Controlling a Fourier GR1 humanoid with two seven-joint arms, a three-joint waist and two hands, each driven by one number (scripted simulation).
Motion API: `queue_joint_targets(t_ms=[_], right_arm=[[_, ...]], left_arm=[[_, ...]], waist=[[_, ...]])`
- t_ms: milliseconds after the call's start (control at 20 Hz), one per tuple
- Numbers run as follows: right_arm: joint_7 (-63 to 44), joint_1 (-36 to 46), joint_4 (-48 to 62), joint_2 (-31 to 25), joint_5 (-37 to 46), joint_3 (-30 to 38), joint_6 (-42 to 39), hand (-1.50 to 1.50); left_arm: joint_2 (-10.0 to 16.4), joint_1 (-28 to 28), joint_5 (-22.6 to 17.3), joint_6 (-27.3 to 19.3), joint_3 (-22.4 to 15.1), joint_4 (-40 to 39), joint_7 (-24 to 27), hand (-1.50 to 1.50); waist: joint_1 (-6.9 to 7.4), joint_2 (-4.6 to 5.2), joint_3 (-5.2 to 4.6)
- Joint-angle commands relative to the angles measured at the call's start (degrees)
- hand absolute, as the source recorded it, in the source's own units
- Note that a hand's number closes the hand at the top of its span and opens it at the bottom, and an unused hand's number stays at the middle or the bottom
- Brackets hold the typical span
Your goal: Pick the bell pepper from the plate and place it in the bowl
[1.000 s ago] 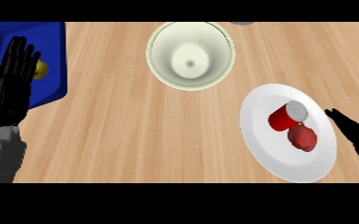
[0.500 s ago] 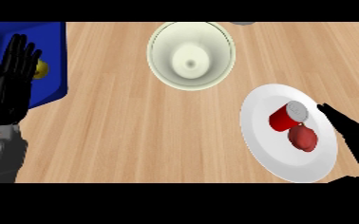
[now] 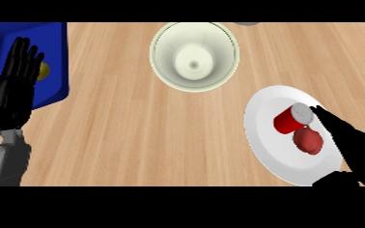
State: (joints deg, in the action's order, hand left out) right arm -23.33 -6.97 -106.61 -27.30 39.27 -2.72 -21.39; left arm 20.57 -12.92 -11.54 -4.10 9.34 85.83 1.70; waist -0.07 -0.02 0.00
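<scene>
— What is hidden or cut off here?
— The right hand (image 3: pixel 343 137) is cropped by the view's right side, so only its dark fingers and thumb show. They lie over the right part of the white plate (image 3: pixel 265 125) and cover its rim there. A small grey thing (image 3: pixel 247 23) at the far edge of the desk (image 3: pixel 128 125) shows only as a sliver and cannot be named. A yellow item (image 3: pixel 45 70) in the blue tray (image 3: pixel 51 48) in the far left corner is partly behind the left hand (image 3: pixel 19 87).
— Where is the bell pepper?
— The bell pepper (image 3: pixel 308 140) lies on the plate near the desk's right edge, just beside a red can (image 3: pixel 288 121) with a grey end. The bowl (image 3: pixel 194 55) stands well apart, by the far edge.
— And the hands?
— The right hand's fingers are straight, set wide from the thumb and holding nothing, just beside the pepper; whether they touch it cannot be told. The left hand rests flat and relaxed at the left edge, fingers up
</scene>
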Motion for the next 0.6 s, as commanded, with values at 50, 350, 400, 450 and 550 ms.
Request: queue_joint_targets(t_ms=[50,350,400,450,550], right_arm=[[3.5,3.4,5.8,1.2,1.7,2.4,-1.2,-1.5],[6.8,2.6,11.7,3.4,5.0,3.5,1.3,-1.5],[3.8,3.8,10.7,5.0,6.6,1.9,0.7,-1.5],[4.0,4.4,12.7,5.1,6.8,2.5,0.8,-1.5],[4.1,8.2,18.5,6.9,8.3,2.1,2.9,-1.5]], left_arm=[[0.0,-0.5,0.6,1.4,2.4,-1.8,1.7,0.0],[0.3,-2.6,0.9,3.2,3.3,-3.4,0.6,0.0],[-2.8,0.7,2.7,0.9,1.0,-0.1,0.4,0.0],[0.1,-0.8,1.5,2.8,3.4,-0.5,0.2,0.0],[-0.3,-4.5,2.2,1.8,2.8,-3.0,-1.5,0.0]], waist=[[0.05,0.02,0.0],[-0.01,0.03,0.0],[0.1,0.0,0.0],[0.11,0.01,0.0],[0.1,0.07,0.01]])
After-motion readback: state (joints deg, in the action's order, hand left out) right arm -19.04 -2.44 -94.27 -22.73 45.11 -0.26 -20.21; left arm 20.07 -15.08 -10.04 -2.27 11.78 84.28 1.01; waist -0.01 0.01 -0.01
